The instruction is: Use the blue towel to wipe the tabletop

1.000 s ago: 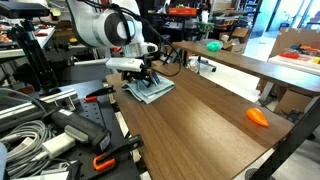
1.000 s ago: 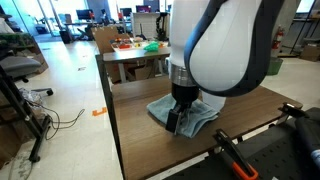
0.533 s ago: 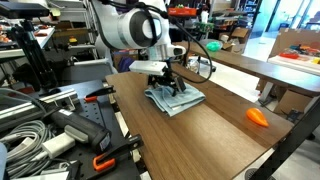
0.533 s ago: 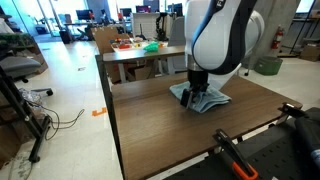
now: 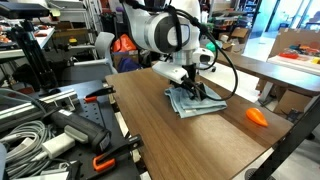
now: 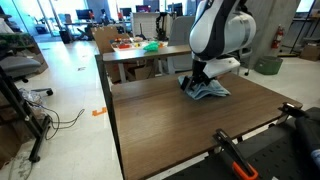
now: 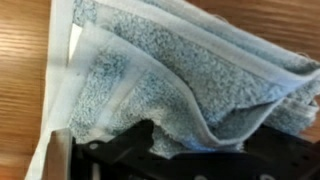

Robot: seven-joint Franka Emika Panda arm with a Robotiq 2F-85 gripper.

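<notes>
The blue towel [image 5: 196, 101] lies rumpled on the brown wood-grain tabletop [image 5: 170, 140]. It also shows in the other exterior view [image 6: 209, 91] and fills the wrist view [image 7: 180, 75]. My gripper [image 5: 191, 87] presses down on the towel and is fully open; it also shows from the far side [image 6: 200, 83]. In the wrist view the dark jaws [image 7: 198, 158] sit at the bottom edge with the cloth bunched between them. The tabletop also shows in the other exterior view [image 6: 160, 125].
A small orange object [image 5: 257, 116] lies on the tabletop near its edge. A lighter wooden table [image 6: 130, 55] bears a green object [image 6: 151, 46]. Cables, clamps and tools [image 5: 60, 135] crowd the bench beside the tabletop. A black clamp [image 6: 235, 155] sits at the near edge.
My gripper has dragged the towel along the tabletop, from near the bench end toward the orange object. The towel is still bunched up.
</notes>
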